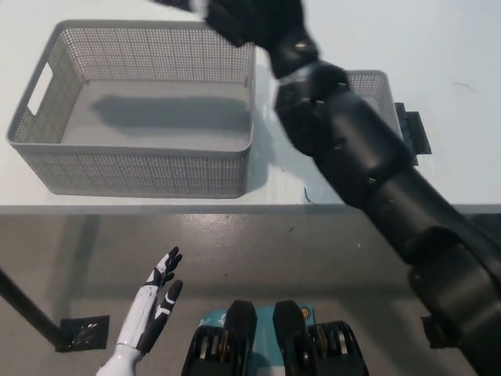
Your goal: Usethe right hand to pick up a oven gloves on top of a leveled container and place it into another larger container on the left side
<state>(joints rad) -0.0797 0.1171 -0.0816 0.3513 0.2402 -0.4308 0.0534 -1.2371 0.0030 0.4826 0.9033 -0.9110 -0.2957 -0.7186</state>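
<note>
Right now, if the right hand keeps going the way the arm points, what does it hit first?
The right hand points up-left across the large basket, near its back right corner. Going on, it would probably cross the back rim and leave the picture. Height is unclear; if it is low, that rim comes first.

left hand (151, 305): white, black-tipped fingers | right hand (254, 19): black | right arm: black, bulky segments
</note>
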